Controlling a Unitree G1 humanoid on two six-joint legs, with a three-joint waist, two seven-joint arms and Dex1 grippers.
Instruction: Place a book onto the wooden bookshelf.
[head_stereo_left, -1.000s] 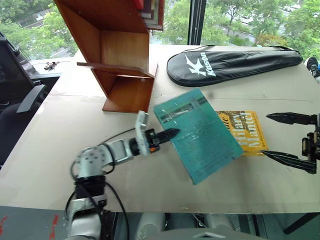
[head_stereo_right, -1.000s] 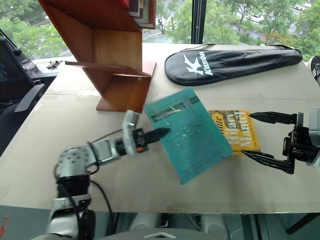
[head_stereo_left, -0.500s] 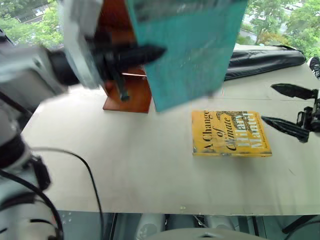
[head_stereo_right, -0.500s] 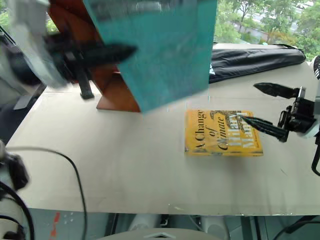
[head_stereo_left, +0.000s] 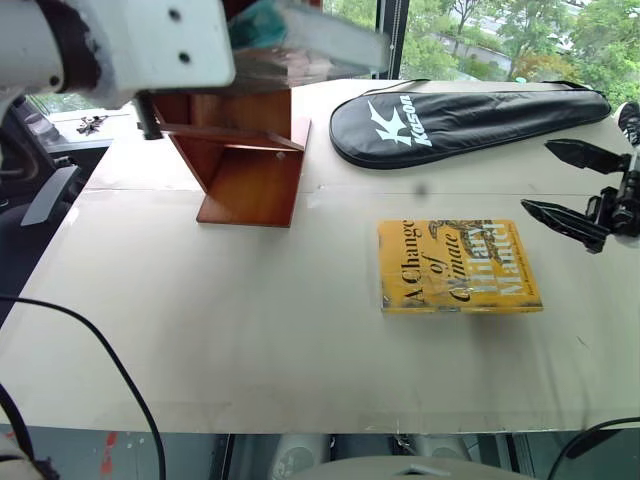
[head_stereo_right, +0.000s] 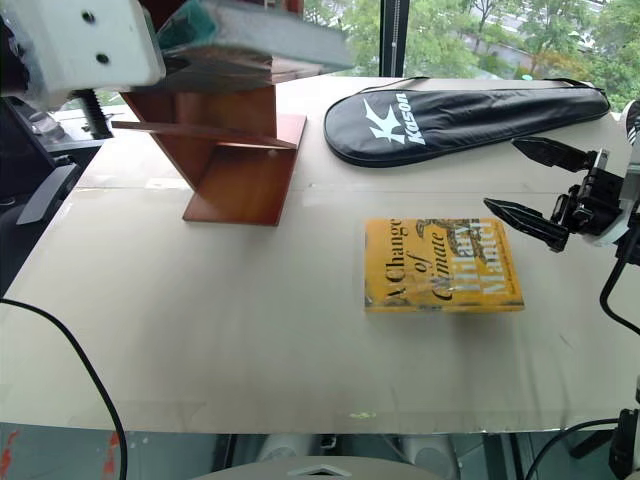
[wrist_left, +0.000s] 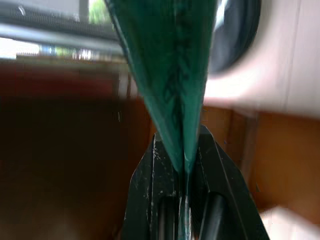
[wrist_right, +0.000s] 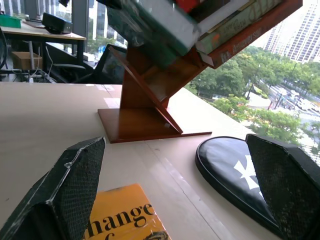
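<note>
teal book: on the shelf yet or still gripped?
Still gripped. The left gripper is shut on the book, held up at the wooden bookshelf, not released.

The flat yellow paperback book reads "A Change of Climate"; the long black racket bag reads "Kason".

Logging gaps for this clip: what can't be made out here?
- Book: the cover print is blurred, and whether it touches a shelf board is unclear.
- Wooden bookshelf: its upper part is cut off in the eye views.
- Yellow book: its title is cut off by the right wrist view's edge.
</note>
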